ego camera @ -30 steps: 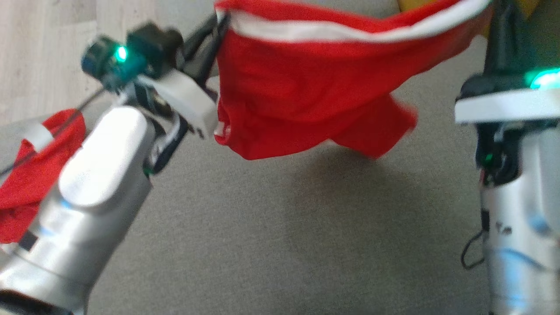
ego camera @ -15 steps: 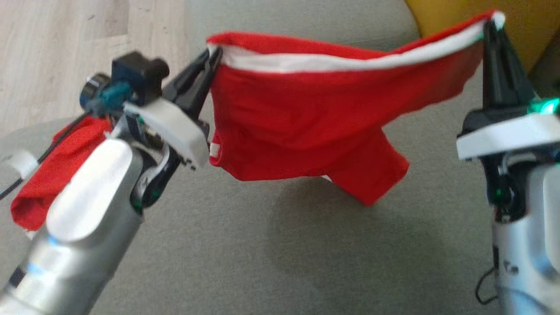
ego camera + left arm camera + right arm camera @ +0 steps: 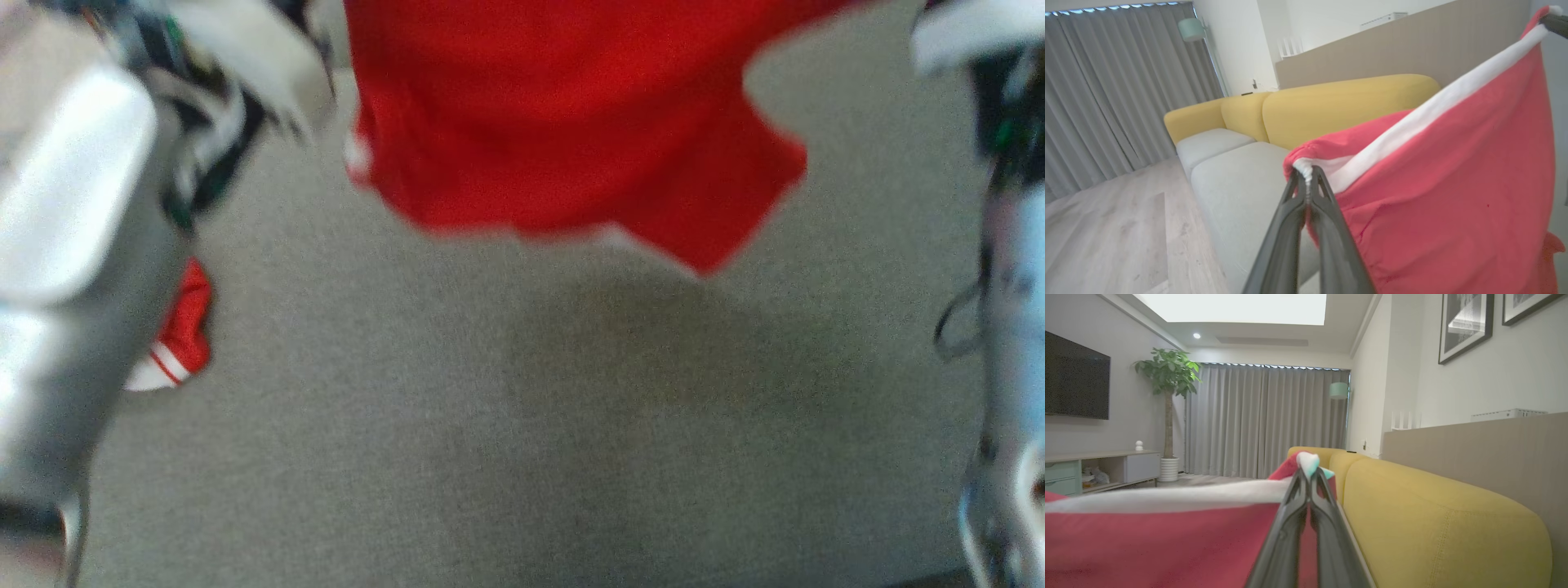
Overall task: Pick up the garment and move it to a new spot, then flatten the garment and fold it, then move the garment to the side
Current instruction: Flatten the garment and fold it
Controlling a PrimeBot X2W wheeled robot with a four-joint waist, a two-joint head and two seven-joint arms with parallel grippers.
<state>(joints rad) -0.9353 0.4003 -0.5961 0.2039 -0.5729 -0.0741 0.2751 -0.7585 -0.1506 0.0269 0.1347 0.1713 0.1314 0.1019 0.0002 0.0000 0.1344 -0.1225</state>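
Garment (image 3: 563, 122): red, white band along top edge. Held aloft, stretched between both grippers, lower part hanging free above grey sofa seat (image 3: 490, 425); apparently clear of it, though head view is blurred.
Left gripper (image 3: 1307, 176): fingers pressed together on one white-banded corner.
Right gripper (image 3: 1309, 477): fingers pinched tight on opposite corner, white tip poking out above.
Second red piece (image 3: 180, 343): white stripes at one end, lying on seat beside left forearm (image 3: 65, 245).
Yellow backrest (image 3: 1433, 522): behind seat.
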